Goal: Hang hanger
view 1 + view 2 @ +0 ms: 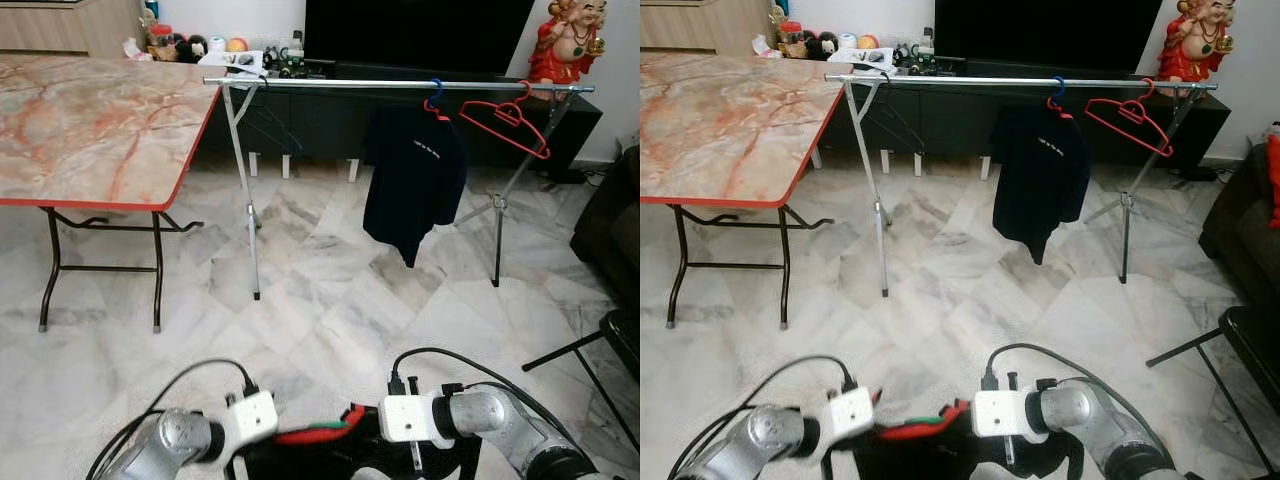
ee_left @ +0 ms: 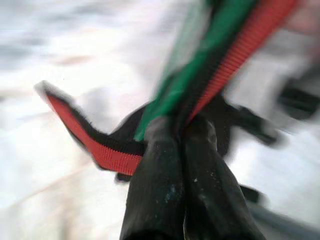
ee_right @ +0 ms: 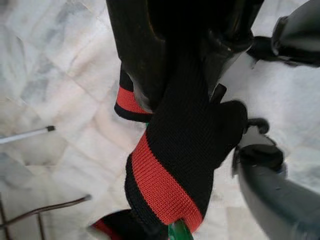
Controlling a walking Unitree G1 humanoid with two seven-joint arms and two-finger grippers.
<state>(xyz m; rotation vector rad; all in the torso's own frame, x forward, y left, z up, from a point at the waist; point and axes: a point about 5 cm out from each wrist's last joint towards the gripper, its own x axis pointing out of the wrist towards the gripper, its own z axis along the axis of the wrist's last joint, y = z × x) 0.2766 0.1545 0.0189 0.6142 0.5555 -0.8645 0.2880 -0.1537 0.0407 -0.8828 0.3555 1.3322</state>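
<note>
Both grippers grip a black garment well short of the clothes rail (image 1: 400, 85).
Left gripper (image 2: 182, 135) pinched shut on the red-trimmed garment (image 3: 185, 150); right gripper (image 3: 192, 45) closed on its collar; green hanger (image 2: 200, 75) inside it.

The hanging black shirt (image 1: 413, 180) bears small white chest lettering, too small to read.

Table (image 1: 90, 130) left; rack (image 1: 400, 85) behind, shirt (image 1: 412, 180) on it.
</note>
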